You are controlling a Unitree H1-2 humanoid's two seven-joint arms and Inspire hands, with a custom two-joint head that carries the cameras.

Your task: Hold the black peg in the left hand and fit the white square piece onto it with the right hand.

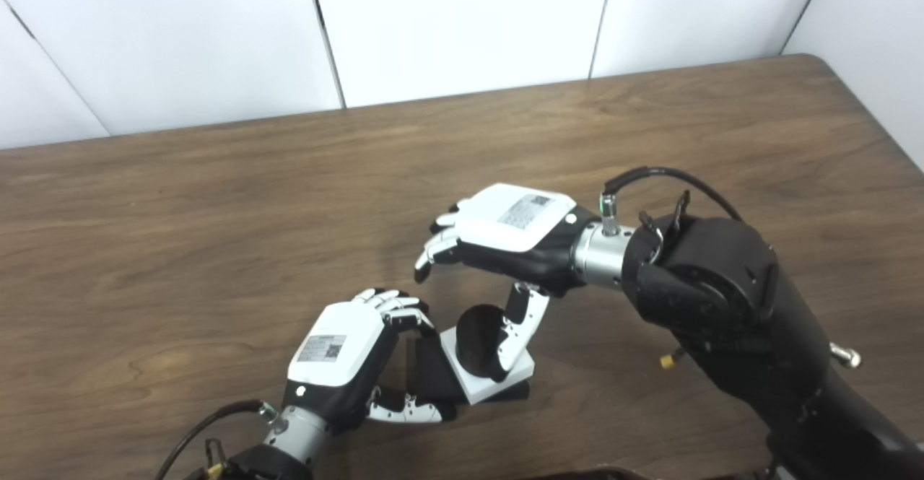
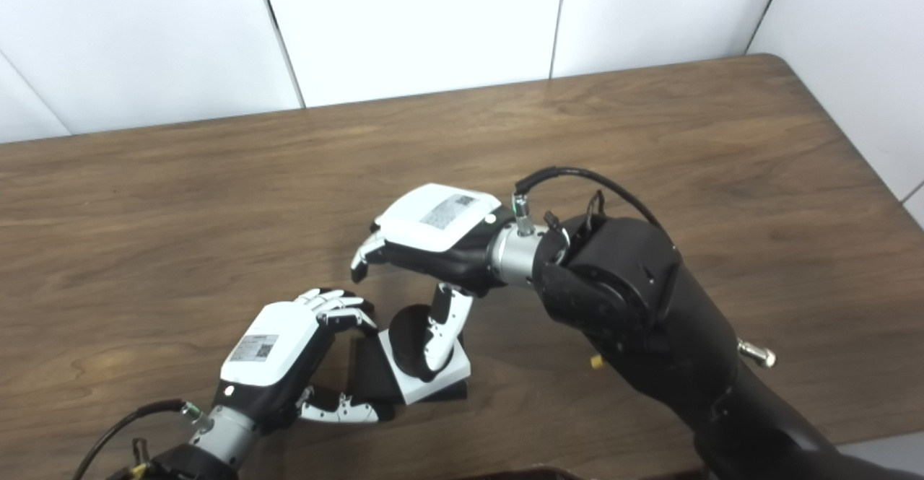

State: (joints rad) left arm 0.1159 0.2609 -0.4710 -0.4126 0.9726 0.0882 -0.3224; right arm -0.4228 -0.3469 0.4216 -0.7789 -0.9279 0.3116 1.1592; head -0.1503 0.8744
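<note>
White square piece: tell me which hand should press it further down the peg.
Right. The right hand hovers above the white square piece, its thumb already resting on it. The left hand sits beside the black peg, fingers curled at its base, so it looks better kept as the brace.

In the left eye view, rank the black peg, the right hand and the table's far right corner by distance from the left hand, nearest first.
1. black peg: at the left hand, between its fingers and thumb.
2. right hand: up and right, above the peg.
3. table's far right corner: top right.
</note>
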